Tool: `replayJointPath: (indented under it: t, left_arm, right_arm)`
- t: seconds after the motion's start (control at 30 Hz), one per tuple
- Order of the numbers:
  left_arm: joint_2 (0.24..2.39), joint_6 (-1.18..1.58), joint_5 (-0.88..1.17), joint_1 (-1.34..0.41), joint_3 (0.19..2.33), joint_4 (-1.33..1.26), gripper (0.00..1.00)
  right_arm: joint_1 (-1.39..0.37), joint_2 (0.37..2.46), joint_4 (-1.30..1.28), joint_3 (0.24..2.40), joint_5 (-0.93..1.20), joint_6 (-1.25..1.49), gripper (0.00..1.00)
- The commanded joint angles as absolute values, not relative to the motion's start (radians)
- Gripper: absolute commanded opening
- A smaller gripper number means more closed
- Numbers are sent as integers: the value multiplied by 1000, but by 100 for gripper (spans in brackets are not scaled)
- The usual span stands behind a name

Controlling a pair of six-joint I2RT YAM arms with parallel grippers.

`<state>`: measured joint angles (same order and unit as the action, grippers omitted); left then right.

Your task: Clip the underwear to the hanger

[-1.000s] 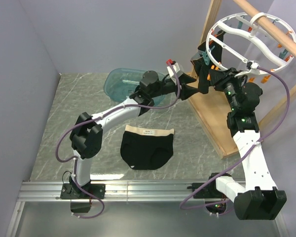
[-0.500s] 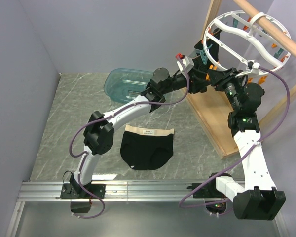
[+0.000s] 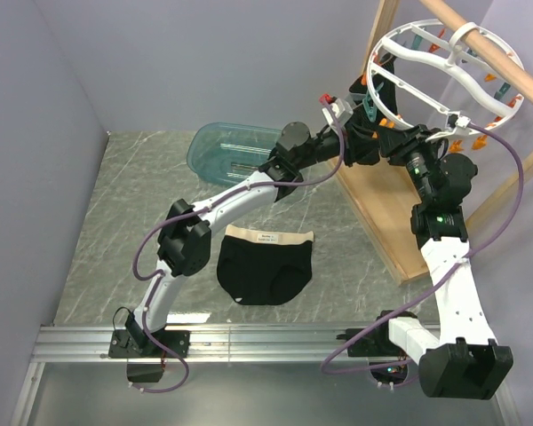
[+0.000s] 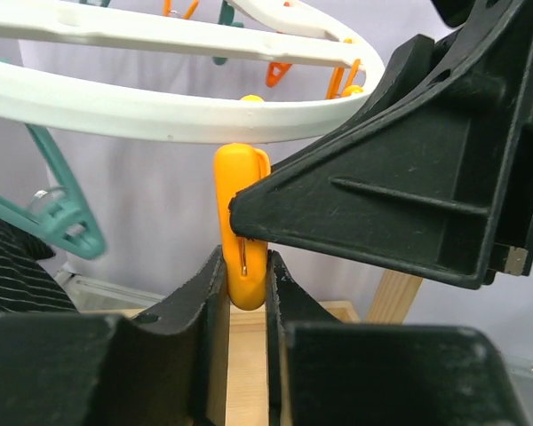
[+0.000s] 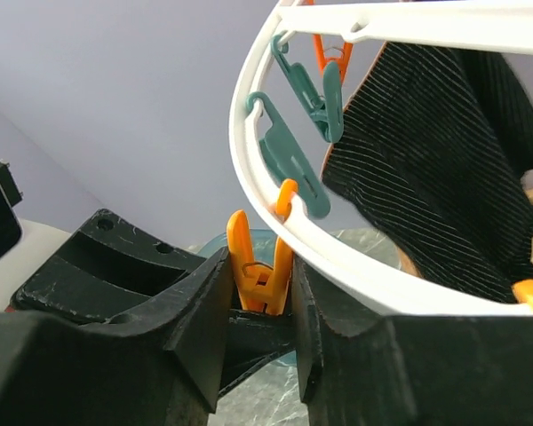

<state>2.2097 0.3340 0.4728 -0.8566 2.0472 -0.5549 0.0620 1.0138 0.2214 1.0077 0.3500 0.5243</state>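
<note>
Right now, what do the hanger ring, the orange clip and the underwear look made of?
The hanger ring: white moulded plastic, smooth, faint sheen. The orange clip: glossy plastic, apparently with a thin metal spring wire. The underwear: matte black fabric, probably knit, cream waistband; weave too small to tell.

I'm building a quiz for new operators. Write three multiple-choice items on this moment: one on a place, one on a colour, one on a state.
1. Where is the underwear? A hanging up high; B flat on the table; C on the floor.
2. What colour is the clip between the left claw's fingers? A orange; B teal; C white.
3. How is the right claw? A wide open, nothing between its fingers; B gripping fabric; C closed on a clip.
Key: B, it lies spread on the marble top; A, the clip under the hanger is orange; C, its fingers press an orange clip.
</note>
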Motion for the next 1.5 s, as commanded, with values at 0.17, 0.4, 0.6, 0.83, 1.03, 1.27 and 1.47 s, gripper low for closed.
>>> replayJointPath:
  t: [0.17,0.4,0.6,0.83,1.03,1.27,1.47]
  left_arm:
    - [2189,241,411,-882,2033,-612,0]
    - [2172,146,400,-897,2002,-626,0]
    - [2169,118,400,-907,1994,-626,0]
    - [2163,84,396,-911,1979,-626,0]
    - [2132,94,402,-911,1939,-634,34]
    - [1985,121,390,-873,1775,-571,78]
    - [1763,207,430,-785,1570,-303,79]
  right_arm:
    - [54,973,285,1009,315,621,51]
    - [54,997,288,1037,253,672,61]
    - [54,1022,282,1057,215,698,54]
    - [52,1043,282,1068,203,700,33]
    - [54,1042,279,1066,209,678,3]
    - [54,1043,276,1074,215,658,0]
    - [54,1048,271,1080,225,626,0]
